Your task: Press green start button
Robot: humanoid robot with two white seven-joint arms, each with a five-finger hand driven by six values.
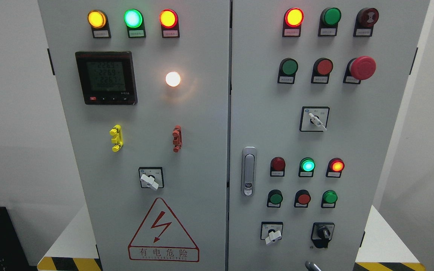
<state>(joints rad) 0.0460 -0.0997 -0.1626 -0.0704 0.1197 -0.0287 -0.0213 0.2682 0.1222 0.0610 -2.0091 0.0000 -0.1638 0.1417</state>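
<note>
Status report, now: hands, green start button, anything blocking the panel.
Only the tip of one gripper in view, at the bottom edge. Several green buttons on right door, e.g. green button and green button in lower row; cannot tell which is start. Nothing else in front of panel.

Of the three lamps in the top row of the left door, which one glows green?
The middle lamp glows green; the left lamp beside it is yellow and the right lamp is orange-red.

Industrial plant room — electrical control cabinet [209,150]
</note>
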